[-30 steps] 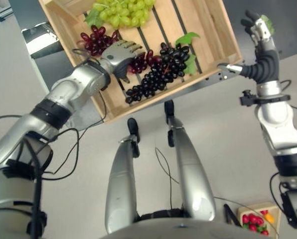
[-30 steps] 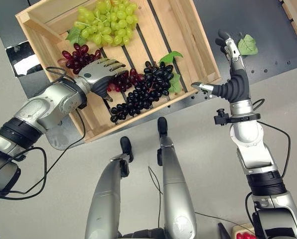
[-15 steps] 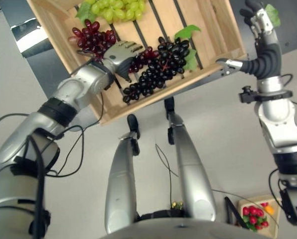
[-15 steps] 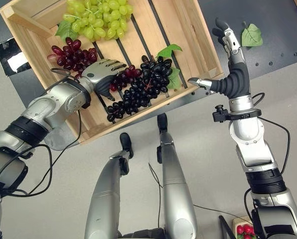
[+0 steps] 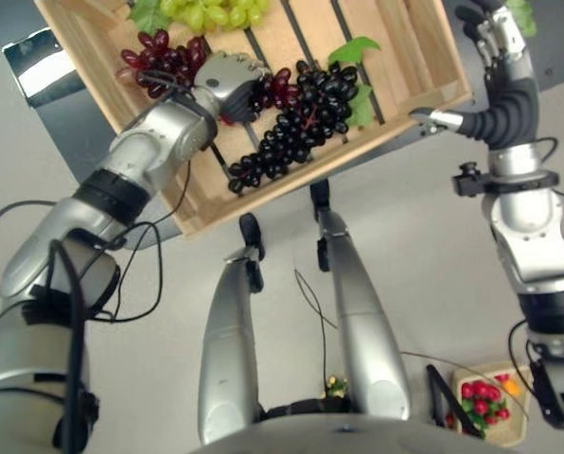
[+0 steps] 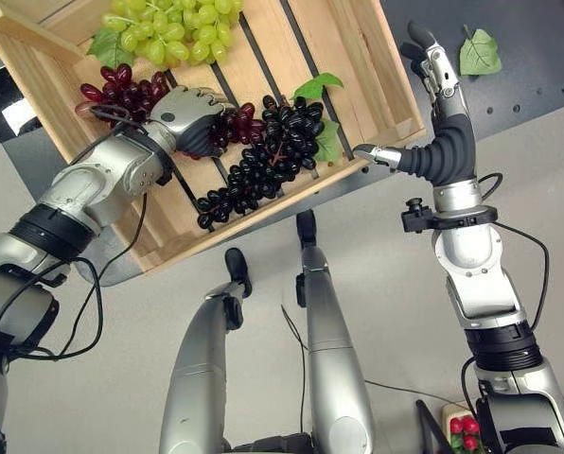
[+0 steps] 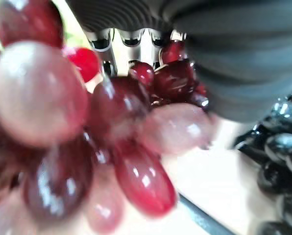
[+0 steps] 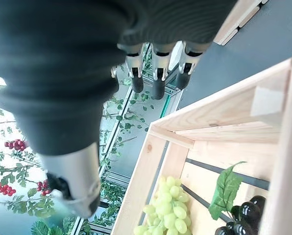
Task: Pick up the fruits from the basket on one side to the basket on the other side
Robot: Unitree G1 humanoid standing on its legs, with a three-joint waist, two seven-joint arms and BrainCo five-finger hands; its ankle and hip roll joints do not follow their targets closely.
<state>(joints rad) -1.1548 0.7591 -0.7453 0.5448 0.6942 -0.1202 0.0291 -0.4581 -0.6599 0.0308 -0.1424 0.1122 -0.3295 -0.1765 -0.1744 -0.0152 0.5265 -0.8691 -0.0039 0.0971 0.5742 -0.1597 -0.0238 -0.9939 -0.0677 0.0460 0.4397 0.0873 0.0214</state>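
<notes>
A bunch of red grapes [image 6: 233, 123] is clasped by the curled fingers of the left hand [image 6: 189, 115] inside the wooden crate [image 6: 353, 71], beside black grapes [image 6: 268, 156]. The right hand [image 6: 433, 76] is held upright, fingers straight, past the crate's corner.

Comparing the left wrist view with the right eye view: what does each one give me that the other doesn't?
The left wrist view alone shows, from close up, the left hand's fingers curled into the red grape bunch. The right eye view alone shows most of the wooden crate, the green grapes, a loose leaf on the dark table and the open right hand raised beside the crate. Both show the red bunch and the black grapes.
</notes>
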